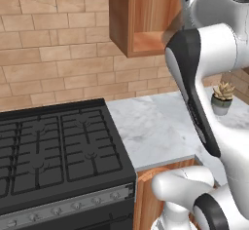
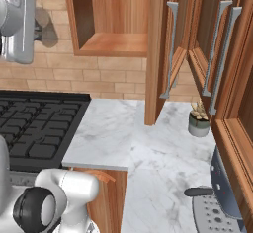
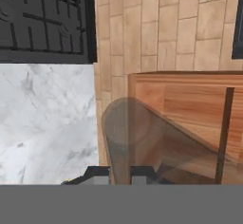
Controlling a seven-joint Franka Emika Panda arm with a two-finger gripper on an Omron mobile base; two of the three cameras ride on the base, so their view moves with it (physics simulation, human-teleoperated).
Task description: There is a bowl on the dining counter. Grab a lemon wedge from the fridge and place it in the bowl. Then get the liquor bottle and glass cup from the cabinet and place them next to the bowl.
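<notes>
My hand is pinched nearly shut on the glass cup, fingertips on either side of its wall; the translucent tumbler stretches away from me in the hand view, lying across the open front of the wooden cabinet. From the right base view, the cup hangs just left of the cabinet, in front of the brick wall. Below sit the black stove and the marble desk, with a small potted plant near the wall.
</notes>
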